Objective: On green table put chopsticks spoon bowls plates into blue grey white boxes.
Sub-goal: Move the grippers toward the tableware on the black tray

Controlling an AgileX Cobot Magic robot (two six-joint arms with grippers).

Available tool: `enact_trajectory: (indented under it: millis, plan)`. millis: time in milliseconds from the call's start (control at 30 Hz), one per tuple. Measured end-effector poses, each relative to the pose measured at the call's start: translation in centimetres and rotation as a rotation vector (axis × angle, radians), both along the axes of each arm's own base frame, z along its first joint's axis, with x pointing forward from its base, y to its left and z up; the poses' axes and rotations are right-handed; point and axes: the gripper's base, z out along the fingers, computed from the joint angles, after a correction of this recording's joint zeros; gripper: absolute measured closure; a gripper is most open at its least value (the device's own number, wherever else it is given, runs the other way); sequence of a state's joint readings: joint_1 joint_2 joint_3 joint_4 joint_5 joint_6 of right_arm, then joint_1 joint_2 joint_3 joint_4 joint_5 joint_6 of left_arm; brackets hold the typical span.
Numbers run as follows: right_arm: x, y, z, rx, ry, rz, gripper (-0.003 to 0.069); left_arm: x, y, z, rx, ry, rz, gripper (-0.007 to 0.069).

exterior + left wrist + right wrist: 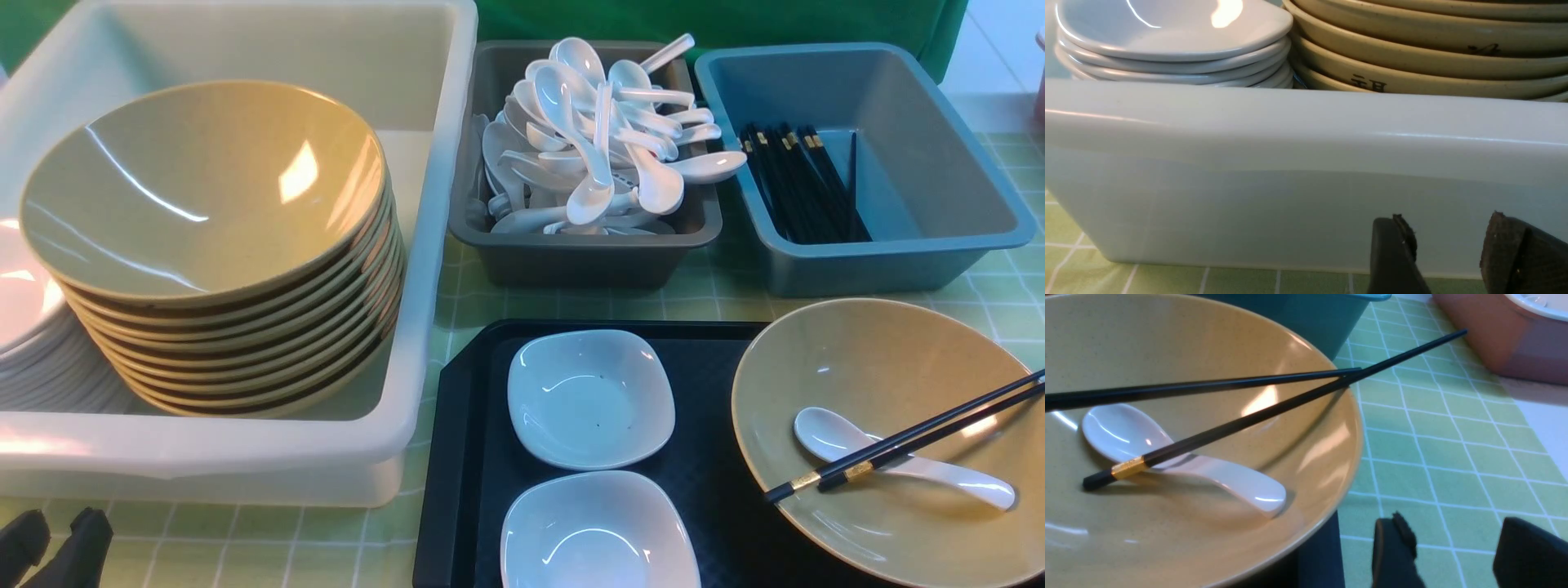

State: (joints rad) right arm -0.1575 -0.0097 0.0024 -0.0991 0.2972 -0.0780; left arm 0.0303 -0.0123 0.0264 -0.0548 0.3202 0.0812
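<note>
On the black tray, a tan bowl (882, 384) holds a white spoon (824, 433) with two black chopsticks (922, 433) lying across it. Two white plates (589, 398) sit left of it. The white box (245, 465) holds stacked bowls (204, 188) and plates (24, 327). The grey box (571, 261) holds spoons, and the blue box (898, 261) holds chopsticks. My left gripper (1447, 228) is open and empty, low before the white box's front wall (1290, 163). My right gripper (1453, 535) is open and empty over the green table (1433, 449), beside the bowl (1208, 522).
The black tray (465, 457) lies on the table in front of the grey box. A pink container (1494, 339) stands on the table beyond the bowl, to the right of the blue box (1310, 318).
</note>
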Motion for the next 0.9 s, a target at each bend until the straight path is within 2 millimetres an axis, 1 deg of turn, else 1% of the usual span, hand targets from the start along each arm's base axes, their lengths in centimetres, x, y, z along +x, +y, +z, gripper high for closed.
enact_trajectory:
  millis: [533, 633, 733, 800, 833, 867, 900]
  plan:
    - [0.0, 0.0, 0.0, 0.000, 0.000, 0.000, 0.0309, 0.0, 0.1, 0.1, 0.024, -0.017, 0.003, 0.0352]
    - [0.0, 0.0, 0.0, 0.000, 0.000, 0.000, 0.0309, 0.2, 0.1, 1.0, -0.017, -0.114, 0.010, 0.0352]
    - [0.0, 0.0, 0.0, 0.000, -0.001, 0.000, 0.0309, 0.3, 0.1, 2.3, -0.072, -0.258, 0.020, 0.0352]
    - [0.0, 0.0, 0.0, -0.001, -0.006, 0.000, 0.0309, 0.3, 0.1, 2.7, -0.097, -0.306, 0.026, 0.0352]
    - [0.1, 0.0, 0.1, -0.003, -0.016, 0.001, 0.0309, 0.2, 0.2, 3.0, -0.106, -0.337, 0.029, 0.0352]
    - [0.2, 0.0, 0.2, 0.003, -0.057, 0.000, 0.0309, 0.2, 0.3, 3.6, -0.124, -0.403, 0.036, 0.0352]
    - [0.3, 0.0, 0.3, 0.016, -0.089, -0.003, 0.0309, 0.1, 0.3, 3.8, -0.132, -0.432, 0.038, 0.0352]
